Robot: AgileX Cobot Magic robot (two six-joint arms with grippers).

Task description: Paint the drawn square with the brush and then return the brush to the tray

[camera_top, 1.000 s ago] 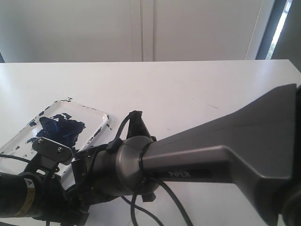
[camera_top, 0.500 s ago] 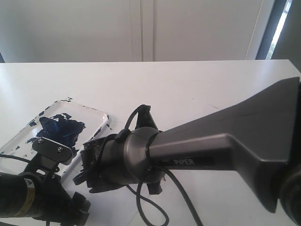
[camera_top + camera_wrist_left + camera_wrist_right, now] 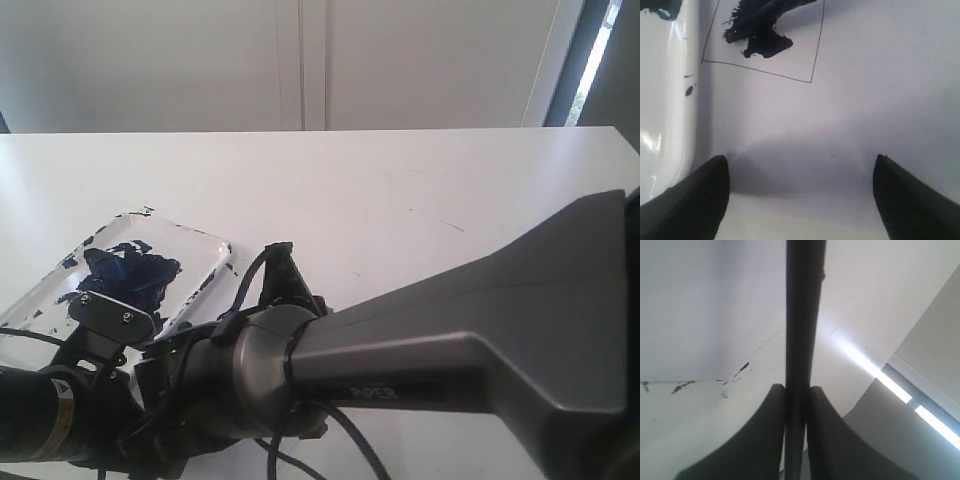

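Right jaws: pinch black brush | drawn square: part smeared blue

**Dark blue paint on white**

The white tray is showing dark blue blotches and specks. The drawn square, thin grey lines, is carrying a dark blue smear. The brush is looking black against the white worktop.

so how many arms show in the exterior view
2: the left arm at the bottom left corner by the tray, the right arm spanning the foreground from the right.
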